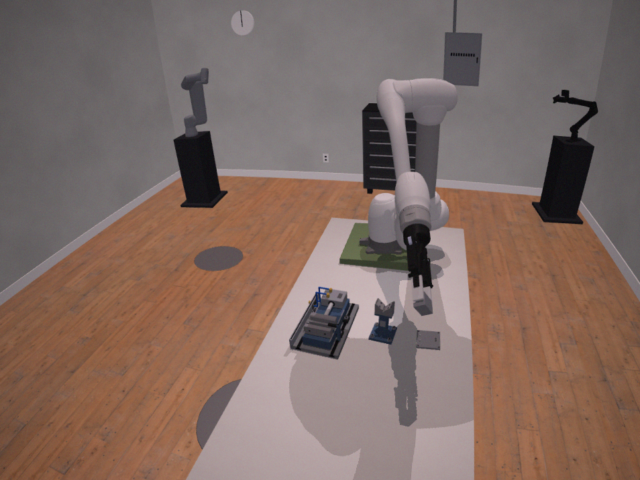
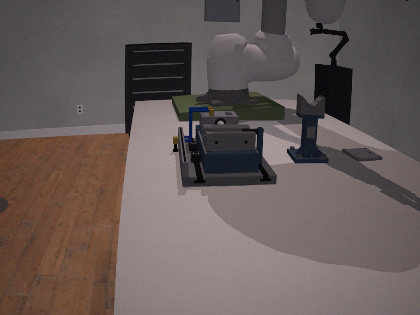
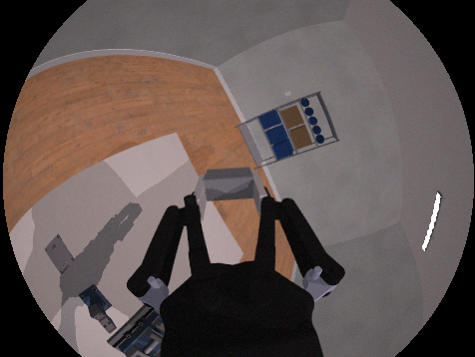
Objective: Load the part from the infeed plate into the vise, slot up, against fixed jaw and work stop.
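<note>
We are seeing a matt grey metal part [image 1: 423, 303], matt black gripper [image 1: 419, 287], smooth glossy white arm [image 1: 398, 129], dull grey plate [image 1: 428, 340], blue-painted vise [image 1: 324, 324], matt pale table [image 1: 331, 423], grainy wood floor [image 1: 103, 330].

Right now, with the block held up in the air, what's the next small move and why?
Probably carry the pale grey block, clamped in the black end effector, left toward the blue V-block stand; it hangs above the bare grey infeed plate, far from the vise.

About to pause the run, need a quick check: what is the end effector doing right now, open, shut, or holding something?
End effector: shut on the part, held in the air above the table, off the infeed plate.
</note>
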{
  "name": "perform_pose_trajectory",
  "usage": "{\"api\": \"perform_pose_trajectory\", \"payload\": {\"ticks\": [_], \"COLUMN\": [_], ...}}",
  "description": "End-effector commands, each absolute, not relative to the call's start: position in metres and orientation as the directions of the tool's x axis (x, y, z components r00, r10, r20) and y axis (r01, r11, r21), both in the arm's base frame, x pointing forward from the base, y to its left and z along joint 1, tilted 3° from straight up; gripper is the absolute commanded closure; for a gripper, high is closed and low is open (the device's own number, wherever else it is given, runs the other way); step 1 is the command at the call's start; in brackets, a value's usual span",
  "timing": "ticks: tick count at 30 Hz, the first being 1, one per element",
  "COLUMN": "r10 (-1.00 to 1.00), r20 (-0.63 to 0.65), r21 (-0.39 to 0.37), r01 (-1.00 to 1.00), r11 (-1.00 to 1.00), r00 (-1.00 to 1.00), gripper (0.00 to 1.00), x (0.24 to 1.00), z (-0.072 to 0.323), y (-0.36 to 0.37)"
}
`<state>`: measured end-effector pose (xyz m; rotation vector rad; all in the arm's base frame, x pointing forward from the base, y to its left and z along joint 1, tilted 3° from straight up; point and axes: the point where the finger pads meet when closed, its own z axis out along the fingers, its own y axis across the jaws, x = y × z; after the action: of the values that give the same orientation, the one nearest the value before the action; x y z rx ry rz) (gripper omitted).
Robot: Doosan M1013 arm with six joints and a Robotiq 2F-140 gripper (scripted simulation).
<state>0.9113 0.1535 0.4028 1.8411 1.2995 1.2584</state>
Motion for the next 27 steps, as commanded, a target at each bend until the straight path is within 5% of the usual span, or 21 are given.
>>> {"api": "perform_pose_trajectory", "payload": {"ticks": [1, 11, 23, 27], "r10": [0.861, 0.676, 0.222, 0.161], "r20": [0.467, 0.624, 0.764, 0.768], "r21": [0.781, 0.640, 0.334, 0.295], "r01": [0.364, 0.241, -0.077, -0.121], "r11": [-0.508, -0.730, -0.940, -0.948], "r00": [0.201, 0.392, 0.606, 0.620], "gripper": [1.00, 1.00, 1.00, 1.00], "x": [0.911, 0.903, 0.870, 0.865], "z": [0.401, 0.391, 0.358, 0.353], "y": [0.132, 0.088, 0.023, 0.017]}}
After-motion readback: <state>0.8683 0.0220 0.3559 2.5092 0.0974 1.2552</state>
